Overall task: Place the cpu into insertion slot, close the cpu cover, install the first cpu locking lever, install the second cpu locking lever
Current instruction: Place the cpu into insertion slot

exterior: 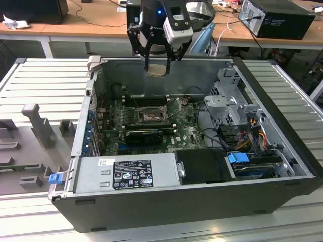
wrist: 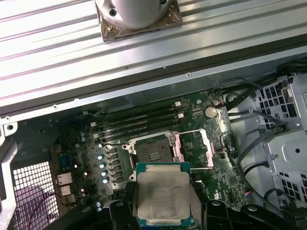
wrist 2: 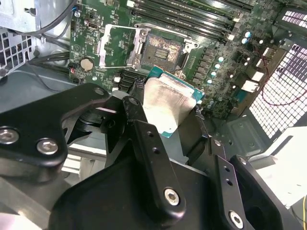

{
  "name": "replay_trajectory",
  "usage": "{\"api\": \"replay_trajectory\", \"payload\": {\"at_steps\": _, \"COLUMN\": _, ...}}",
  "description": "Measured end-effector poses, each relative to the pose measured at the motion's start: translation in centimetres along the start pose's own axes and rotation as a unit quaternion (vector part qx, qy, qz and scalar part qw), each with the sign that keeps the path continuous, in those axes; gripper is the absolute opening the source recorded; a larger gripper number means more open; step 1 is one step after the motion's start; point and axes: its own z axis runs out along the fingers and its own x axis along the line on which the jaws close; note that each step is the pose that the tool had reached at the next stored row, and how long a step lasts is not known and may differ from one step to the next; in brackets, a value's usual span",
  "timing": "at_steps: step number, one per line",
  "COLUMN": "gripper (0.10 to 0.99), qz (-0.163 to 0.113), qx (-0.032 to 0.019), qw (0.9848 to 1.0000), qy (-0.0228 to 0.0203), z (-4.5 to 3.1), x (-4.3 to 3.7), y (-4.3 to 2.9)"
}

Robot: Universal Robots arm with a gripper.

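The jaws grip the cpu (wrist: 162, 194) well clear of the empty insertion slot (wrist: 152, 152), whose cpu cover (wrist: 178, 146) lies swung open; no step is yet done.

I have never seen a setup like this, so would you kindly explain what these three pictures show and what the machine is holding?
It is a robot arm working over an open computer case that lies on a ribbed metal table. The exterior view comes from a camera standing off the arm. Both wrist views come from cameras riding on the arm, looking past its jaws into the case. The jaws are shut on the cpu, a small flat square chip with a pale metal face, held in the air above the case. On the green circuit board inside sits the insertion slot, a square socket with a dark centre. It is bare: the cpu cover is swung open beside it.
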Motion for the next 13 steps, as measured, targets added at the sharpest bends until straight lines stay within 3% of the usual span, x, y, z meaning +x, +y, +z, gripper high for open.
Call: {"api": "replay_trajectory", "payload": {"at_steps": 13, "gripper": 0.529, "qz": 0.045, "qx": -0.0007, "qw": 0.9990, "qy": -0.0040, "z": 0.03, "x": 0.00, "y": 0.00}}
